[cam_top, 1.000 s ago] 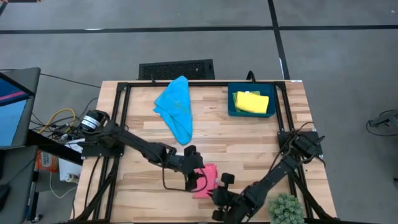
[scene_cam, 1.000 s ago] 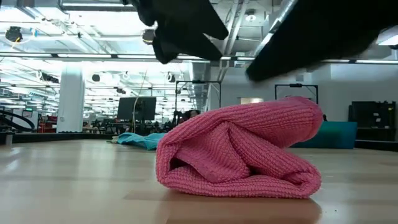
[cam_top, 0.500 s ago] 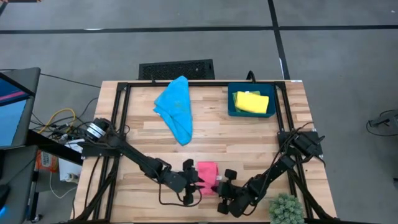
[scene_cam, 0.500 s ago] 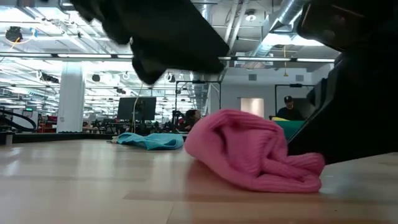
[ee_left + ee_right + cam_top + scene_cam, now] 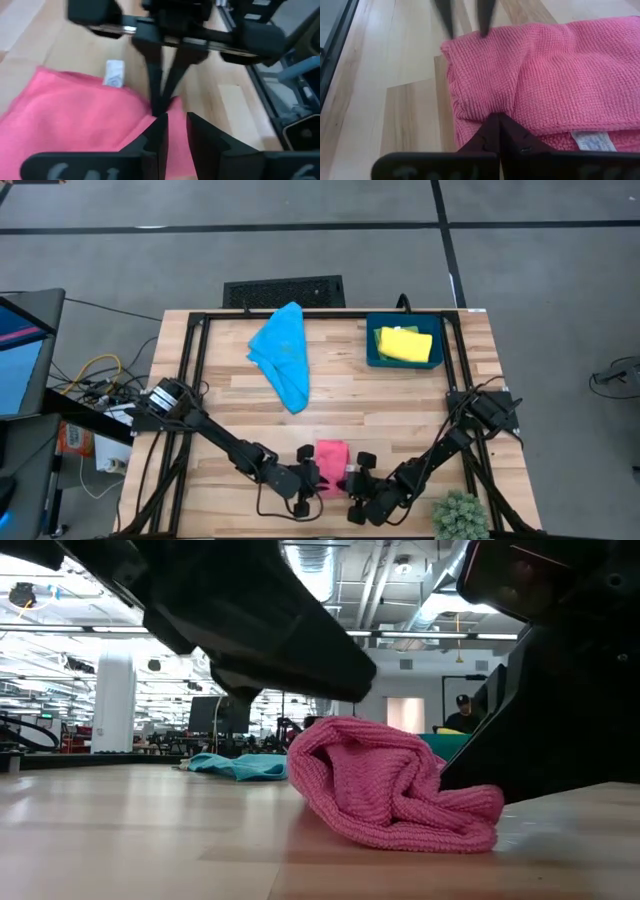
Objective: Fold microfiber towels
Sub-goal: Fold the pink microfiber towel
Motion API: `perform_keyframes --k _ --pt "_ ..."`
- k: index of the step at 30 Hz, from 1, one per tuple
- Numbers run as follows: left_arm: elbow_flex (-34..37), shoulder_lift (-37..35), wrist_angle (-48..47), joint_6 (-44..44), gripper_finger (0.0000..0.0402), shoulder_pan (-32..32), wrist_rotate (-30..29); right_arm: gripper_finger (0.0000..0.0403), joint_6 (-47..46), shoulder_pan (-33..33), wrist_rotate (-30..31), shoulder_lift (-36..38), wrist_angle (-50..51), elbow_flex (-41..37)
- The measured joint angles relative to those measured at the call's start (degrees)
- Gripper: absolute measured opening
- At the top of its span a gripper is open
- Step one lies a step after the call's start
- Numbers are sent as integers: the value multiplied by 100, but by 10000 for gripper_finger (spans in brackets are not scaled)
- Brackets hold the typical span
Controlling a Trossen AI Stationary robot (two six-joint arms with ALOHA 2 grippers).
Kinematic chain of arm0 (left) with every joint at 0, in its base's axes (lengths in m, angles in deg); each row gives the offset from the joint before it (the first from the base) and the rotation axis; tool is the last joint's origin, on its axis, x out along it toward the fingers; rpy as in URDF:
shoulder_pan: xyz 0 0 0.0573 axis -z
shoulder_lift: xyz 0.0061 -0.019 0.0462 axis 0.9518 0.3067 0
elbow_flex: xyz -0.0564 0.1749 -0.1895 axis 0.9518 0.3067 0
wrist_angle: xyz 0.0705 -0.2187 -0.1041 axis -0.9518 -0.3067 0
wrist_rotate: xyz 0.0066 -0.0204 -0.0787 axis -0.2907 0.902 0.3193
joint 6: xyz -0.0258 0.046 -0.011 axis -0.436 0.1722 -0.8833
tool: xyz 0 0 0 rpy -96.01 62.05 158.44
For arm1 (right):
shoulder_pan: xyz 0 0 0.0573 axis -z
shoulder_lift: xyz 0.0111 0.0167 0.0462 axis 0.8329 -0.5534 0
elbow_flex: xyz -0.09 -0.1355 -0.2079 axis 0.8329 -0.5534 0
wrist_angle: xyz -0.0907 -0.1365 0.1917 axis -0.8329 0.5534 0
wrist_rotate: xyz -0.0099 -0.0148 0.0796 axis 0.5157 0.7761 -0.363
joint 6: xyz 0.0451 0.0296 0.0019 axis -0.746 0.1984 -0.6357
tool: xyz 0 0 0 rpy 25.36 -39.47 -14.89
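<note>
1. The pink towel (image 5: 332, 465) lies bunched at the near edge of the table (image 5: 400, 405), with the left gripper (image 5: 306, 480) at one side and the right gripper (image 5: 356, 483) at the other.
2. The right gripper's fingers are pinched together on the towel's hem. That bite looks thin, so the cloth could slip free on a lift.
3. The left gripper's fingers stand narrow with a small gap at the opposite corner. Whether cloth sits between them I cannot tell; if not, it would rise empty and the fold would skew.
4. The two grippers sit very near, tip to tip; a careless pull risks a knock between them.
5. The towel is rumpled in layers, so either gripper may catch one layer too many and drag a lump.
6. The blue towel (image 5: 282, 355) lies limp at the far side; the yellow towel (image 5: 405, 344) sits folded in the tray (image 5: 371, 350).
7. The surface is pale wood planks in a black frame, with a small plant (image 5: 459, 517) at the near right corner.
8. Beyond is a large lit hall with monitors; a person (image 5: 462, 714) stands far back.
</note>
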Motion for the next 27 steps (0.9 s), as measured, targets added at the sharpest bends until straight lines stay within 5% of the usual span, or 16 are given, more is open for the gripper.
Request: perform_keyframes --k 11,19,23,27 --pt "-92 609 -132 -264 50 25 335 29 -124 47 -90 15 55 2" --pt "-99 597 -266 -296 50 41 470 21 -635 -15 50 1063 1112 -4" --pt "-93 597 -223 -288 50 47 414 24 34 -48 638 1204 338 -2" --pt "-90 599 -219 -270 50 45 402 21 409 -19 473 667 -664 2"
